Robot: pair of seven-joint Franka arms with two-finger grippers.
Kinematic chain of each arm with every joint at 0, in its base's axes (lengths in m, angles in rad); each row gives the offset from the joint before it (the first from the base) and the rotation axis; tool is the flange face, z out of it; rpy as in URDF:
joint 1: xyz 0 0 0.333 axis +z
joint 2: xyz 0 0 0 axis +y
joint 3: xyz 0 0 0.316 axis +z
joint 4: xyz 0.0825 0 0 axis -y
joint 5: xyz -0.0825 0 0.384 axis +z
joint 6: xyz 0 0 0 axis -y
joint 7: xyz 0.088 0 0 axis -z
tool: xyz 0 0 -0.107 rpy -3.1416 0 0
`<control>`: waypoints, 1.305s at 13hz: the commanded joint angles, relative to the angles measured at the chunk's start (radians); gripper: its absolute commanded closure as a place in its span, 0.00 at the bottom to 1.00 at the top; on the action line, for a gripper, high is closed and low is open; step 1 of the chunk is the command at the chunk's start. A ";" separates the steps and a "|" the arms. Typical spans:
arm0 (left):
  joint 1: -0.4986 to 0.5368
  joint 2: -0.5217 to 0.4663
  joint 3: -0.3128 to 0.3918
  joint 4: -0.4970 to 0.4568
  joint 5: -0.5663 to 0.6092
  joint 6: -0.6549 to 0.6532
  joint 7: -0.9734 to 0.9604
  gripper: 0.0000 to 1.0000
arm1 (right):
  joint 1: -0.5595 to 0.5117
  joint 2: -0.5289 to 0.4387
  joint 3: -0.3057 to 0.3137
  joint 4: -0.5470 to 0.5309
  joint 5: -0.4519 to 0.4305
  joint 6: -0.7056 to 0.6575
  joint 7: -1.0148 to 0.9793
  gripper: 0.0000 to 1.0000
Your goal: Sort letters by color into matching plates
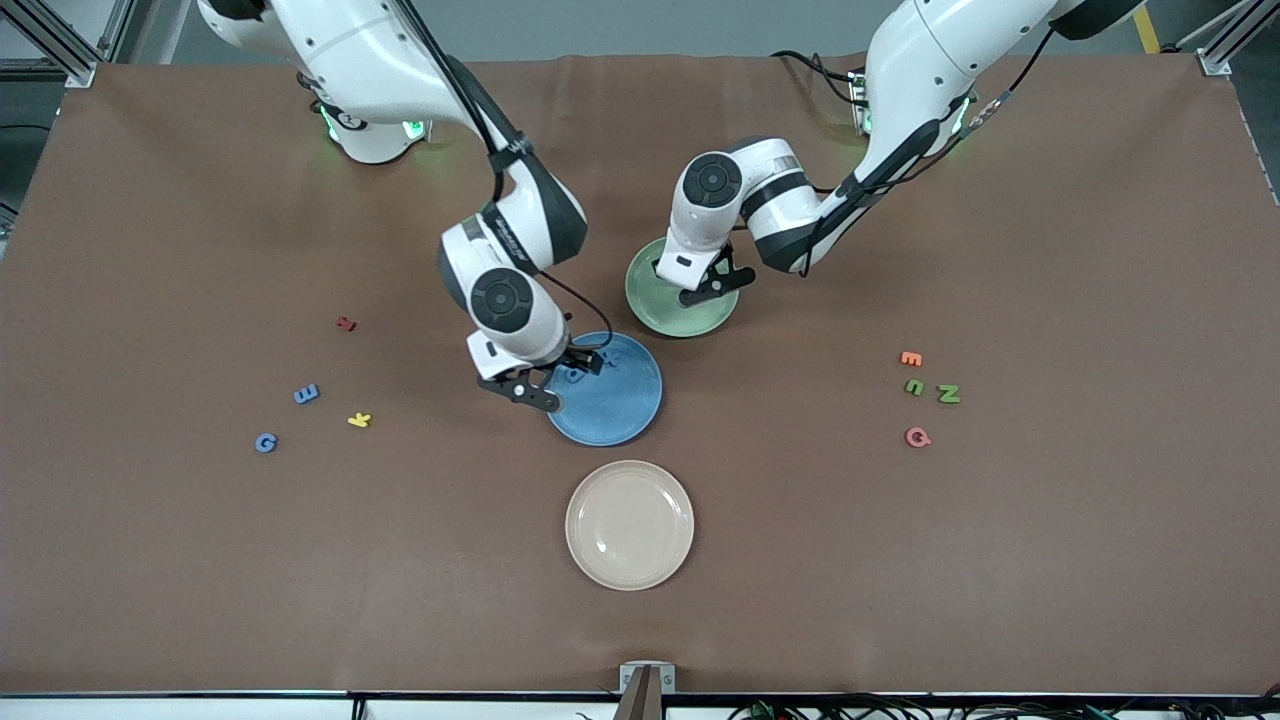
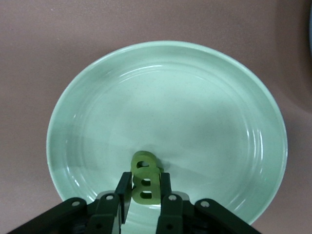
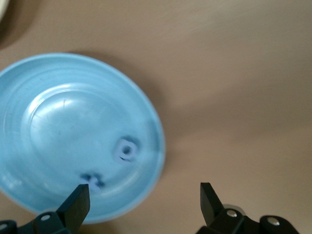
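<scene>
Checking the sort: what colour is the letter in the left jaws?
Green letter, over the green plate; left wrist view shows it best.

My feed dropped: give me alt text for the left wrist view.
The left gripper is shut on a green letter, holding it over the pale green plate, which fills most of the view. The plate sits on the brown table, with nothing else in it.
</scene>
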 commanded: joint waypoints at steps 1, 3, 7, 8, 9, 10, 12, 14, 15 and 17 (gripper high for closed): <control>-0.026 0.012 0.015 0.020 0.023 0.005 -0.023 1.00 | -0.121 -0.142 0.010 -0.043 0.006 -0.169 -0.130 0.00; -0.026 0.015 0.019 0.020 0.023 0.005 -0.025 1.00 | -0.198 -0.232 0.010 -0.113 -0.055 -0.207 -0.258 0.00; -0.028 0.026 0.021 0.018 0.025 0.004 -0.023 1.00 | -0.414 -0.309 0.010 -0.189 -0.196 -0.201 -0.620 0.00; -0.028 0.027 0.021 0.020 0.025 0.004 -0.025 0.99 | -0.462 -0.300 0.012 -0.189 -0.232 -0.196 -0.686 0.00; -0.028 0.033 0.022 0.020 0.023 0.004 -0.023 0.99 | -0.509 -0.297 0.012 -0.194 -0.240 -0.173 -0.765 0.00; -0.028 0.035 0.022 0.020 0.023 0.004 -0.023 0.99 | -0.537 -0.297 0.012 -0.210 -0.241 -0.141 -0.843 0.00; -0.028 0.033 0.024 0.020 0.023 0.004 -0.025 0.98 | -0.588 -0.283 0.010 -0.249 -0.246 -0.041 -0.979 0.00; -0.026 0.035 0.025 0.029 0.023 0.004 -0.023 0.97 | -0.606 -0.262 0.010 -0.286 -0.284 0.049 -1.063 0.00; -0.026 0.035 0.025 0.032 0.023 0.002 -0.023 0.96 | -0.611 -0.259 0.012 -0.315 -0.286 0.091 -1.066 0.00; -0.026 0.037 0.025 0.032 0.023 0.002 -0.023 0.71 | -0.622 -0.252 0.010 -0.382 -0.286 0.216 -1.125 0.01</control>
